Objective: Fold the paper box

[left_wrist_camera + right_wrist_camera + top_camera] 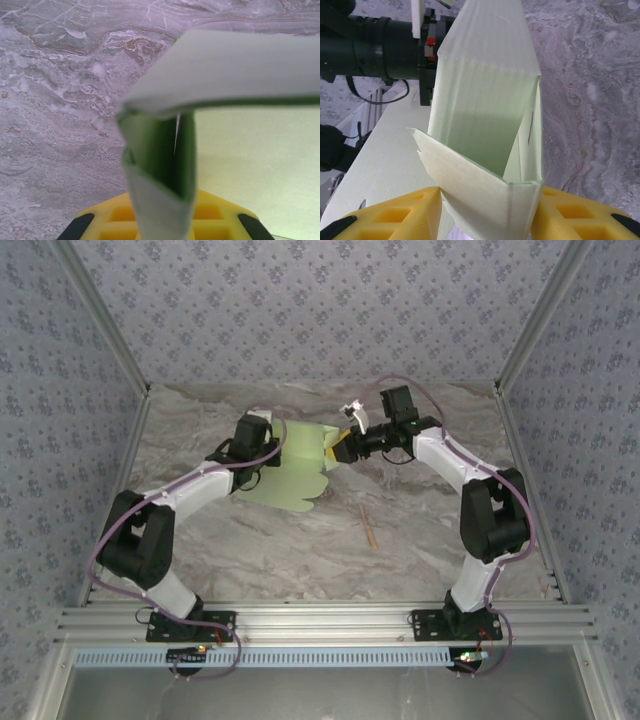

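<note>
At the marbled grey counter's (300, 540) far middle, the pale green thin-card paper box (300, 472) is part-folded, with some walls raised and the rest flat, the left tool (268, 440) clamped on it and the right tool half-open around part of it.

Count: 1 paper box (300, 475), pale green, twd far edge of the table (280, 555). 1 thin wooden stick (369, 526), approx. mid-table. 2 arms: left arm (190, 490), right arm (455, 462). 2 grippers: left gripper (272, 445), right gripper (340, 448). 1 table.
</note>
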Tool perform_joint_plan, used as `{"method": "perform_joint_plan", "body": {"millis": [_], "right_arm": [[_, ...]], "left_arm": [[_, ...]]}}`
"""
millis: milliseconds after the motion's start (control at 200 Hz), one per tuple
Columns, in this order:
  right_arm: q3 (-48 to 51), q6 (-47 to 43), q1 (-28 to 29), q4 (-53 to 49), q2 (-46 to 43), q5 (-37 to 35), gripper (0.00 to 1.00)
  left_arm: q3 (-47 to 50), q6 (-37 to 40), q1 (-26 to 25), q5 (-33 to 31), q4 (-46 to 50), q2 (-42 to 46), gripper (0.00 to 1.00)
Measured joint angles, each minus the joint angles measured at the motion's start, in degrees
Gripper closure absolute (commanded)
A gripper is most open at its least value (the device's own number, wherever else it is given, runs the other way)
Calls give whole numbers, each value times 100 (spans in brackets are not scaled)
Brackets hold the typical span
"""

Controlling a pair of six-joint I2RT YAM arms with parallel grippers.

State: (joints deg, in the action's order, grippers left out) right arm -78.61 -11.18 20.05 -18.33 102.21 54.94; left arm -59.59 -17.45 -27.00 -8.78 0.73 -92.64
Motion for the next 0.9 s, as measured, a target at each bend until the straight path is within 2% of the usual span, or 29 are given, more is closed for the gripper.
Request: {"method": "perform_joint_plan", "body": {"millis": [600,899], "right_arm": [[11,-446,-221,-439,-153,470,42],[74,-498,-313,-468,-249,612,42]], "left_arm": [[-219,-20,-4,382,4,-232,100],[-313,-13,-7,455,42,-243,100]]}}
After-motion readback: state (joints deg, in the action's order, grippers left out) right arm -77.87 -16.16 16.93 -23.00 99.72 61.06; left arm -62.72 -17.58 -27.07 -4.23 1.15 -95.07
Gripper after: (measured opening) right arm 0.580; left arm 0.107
